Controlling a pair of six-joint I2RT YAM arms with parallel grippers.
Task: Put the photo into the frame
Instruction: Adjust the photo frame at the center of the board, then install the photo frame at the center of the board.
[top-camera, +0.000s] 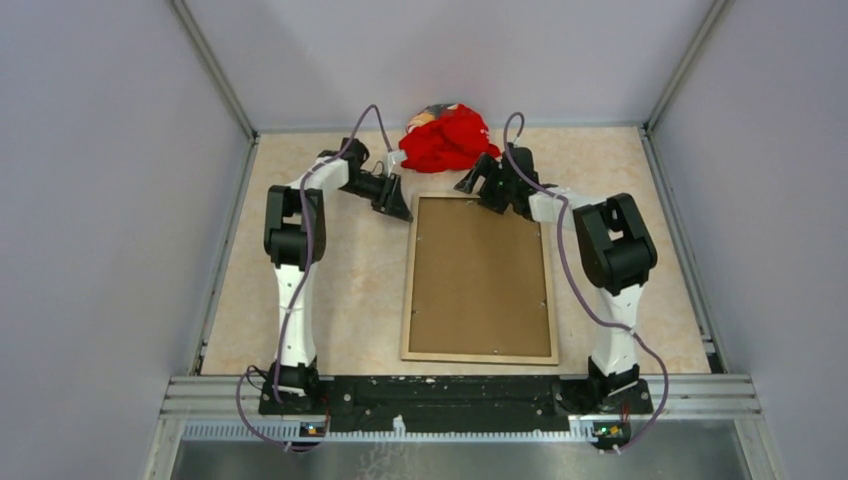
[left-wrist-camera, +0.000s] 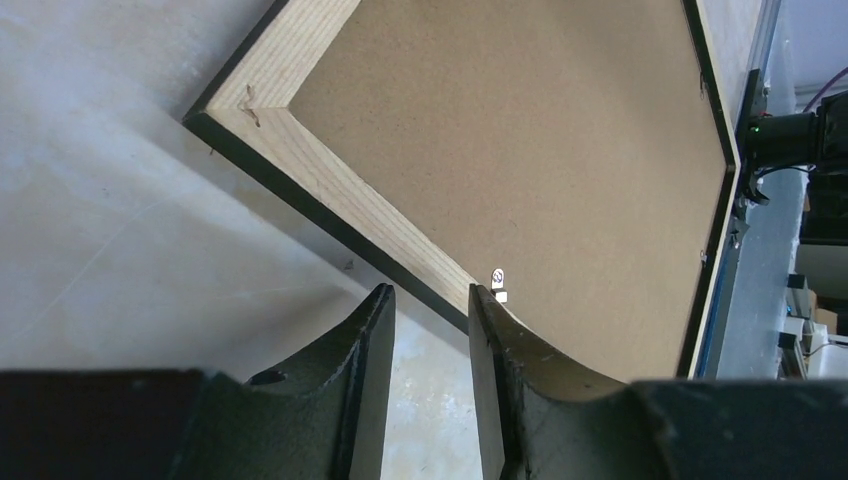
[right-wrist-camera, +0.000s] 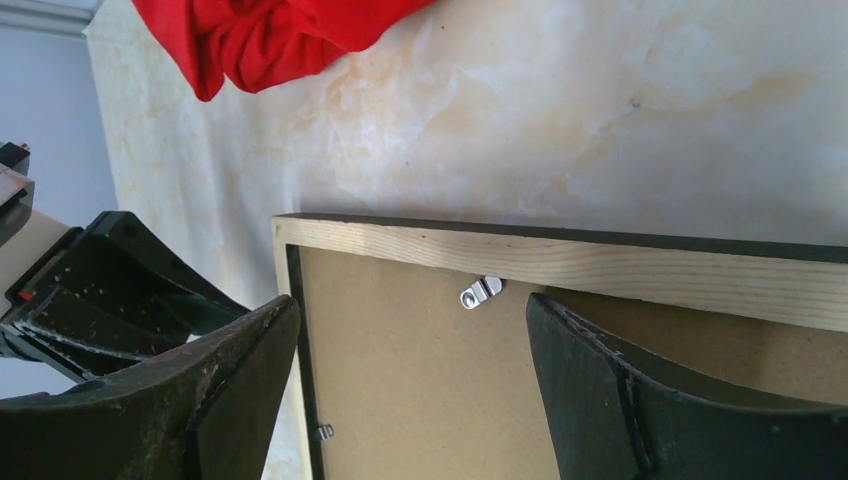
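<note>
The frame (right-wrist-camera: 620, 265) runs off the right and lower edges of the right wrist view, its front face hidden against the tabletop (right-wrist-camera: 600, 120). The red cloth (right-wrist-camera: 270, 40) is cut by that view's top edge.

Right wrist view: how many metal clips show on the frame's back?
2. One clip by the frame's far rail, one by its left rail, low down. Others may be hidden.

Pale grey walls (top-camera: 100, 200) are enclosing left, top and right. A beige marbled tabletop (top-camera: 352, 300) is filling the centre.
</note>
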